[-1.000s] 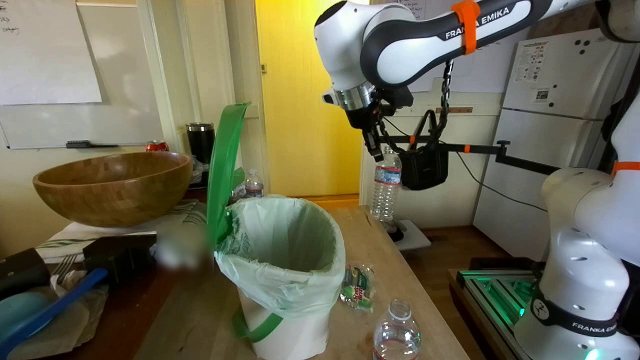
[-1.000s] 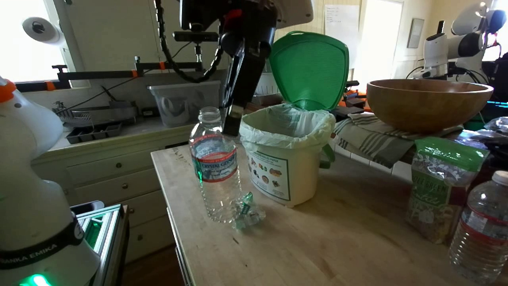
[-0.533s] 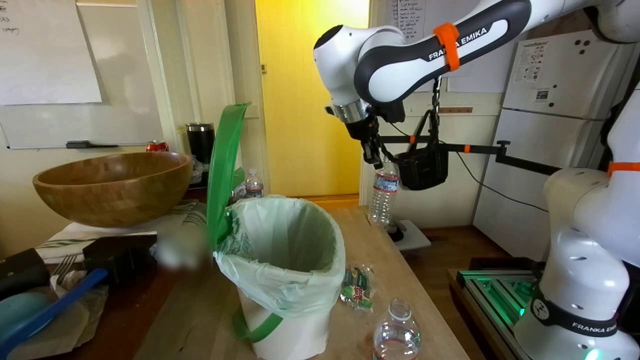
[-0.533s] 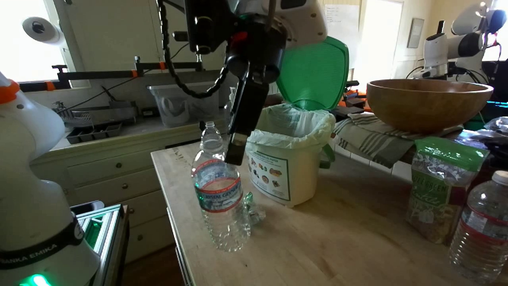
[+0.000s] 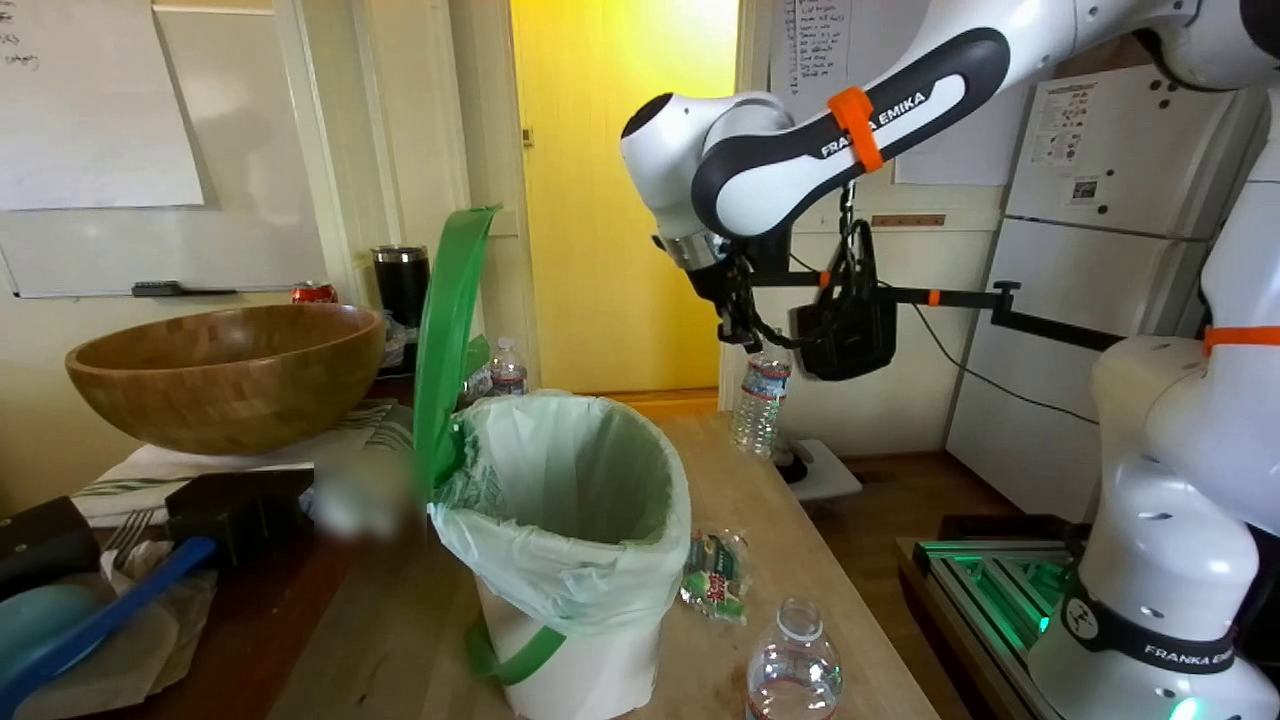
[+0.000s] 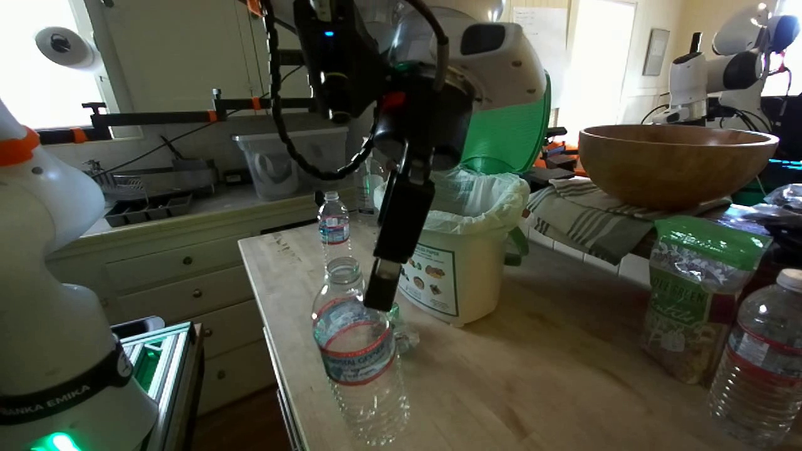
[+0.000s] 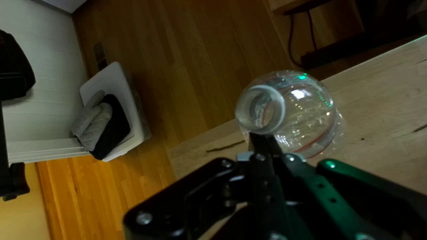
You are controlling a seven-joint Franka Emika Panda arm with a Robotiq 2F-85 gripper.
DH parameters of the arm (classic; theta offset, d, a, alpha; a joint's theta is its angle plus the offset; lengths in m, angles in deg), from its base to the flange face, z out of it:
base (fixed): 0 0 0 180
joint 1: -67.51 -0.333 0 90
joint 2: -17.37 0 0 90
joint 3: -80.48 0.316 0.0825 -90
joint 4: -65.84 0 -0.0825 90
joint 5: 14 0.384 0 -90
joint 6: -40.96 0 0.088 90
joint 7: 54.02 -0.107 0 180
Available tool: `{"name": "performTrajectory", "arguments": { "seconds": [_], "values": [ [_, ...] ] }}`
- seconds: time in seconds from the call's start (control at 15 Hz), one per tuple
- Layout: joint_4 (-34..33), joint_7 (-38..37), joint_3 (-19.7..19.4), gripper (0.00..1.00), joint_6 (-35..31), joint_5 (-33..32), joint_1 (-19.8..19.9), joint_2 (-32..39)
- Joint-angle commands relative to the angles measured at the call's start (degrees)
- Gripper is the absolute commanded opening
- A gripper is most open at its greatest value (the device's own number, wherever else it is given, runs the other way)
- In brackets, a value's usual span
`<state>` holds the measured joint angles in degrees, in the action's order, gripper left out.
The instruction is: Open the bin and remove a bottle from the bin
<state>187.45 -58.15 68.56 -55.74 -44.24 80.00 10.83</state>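
Down we come! My gripper (image 6: 381, 297), clenched on the upper part of the bottle (image 6: 357, 357), has just sunk lower over the table (image 6: 532, 376), and the bottle has come down with it, leaning a little, outside the bin (image 6: 476, 269) and apart from it. The green lid (image 5: 450, 350) stands raised, so by my reckoning opening and removing are done, and a gentle set-down should come next. Against a second ago: bottle and arm ride lower in both exterior views, while a standing bottle (image 6: 334, 228) behind mine, overlapped then, shows its label. Is my bottle's base on the wood? I can't tell.
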Motion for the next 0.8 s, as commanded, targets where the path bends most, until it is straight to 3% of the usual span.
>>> {"name": "performTrajectory", "arguments": {
  "seconds": [0.0, 0.73],
  "values": [
    [-1.2, -2.0, -0.5, 0.0, -1.2, -0.1, 0.6, 3.1],
    [-3.7, -4.8, -1.0, 0.0, -1.6, 0.2, 0.8, 9.7]
  ]
}}
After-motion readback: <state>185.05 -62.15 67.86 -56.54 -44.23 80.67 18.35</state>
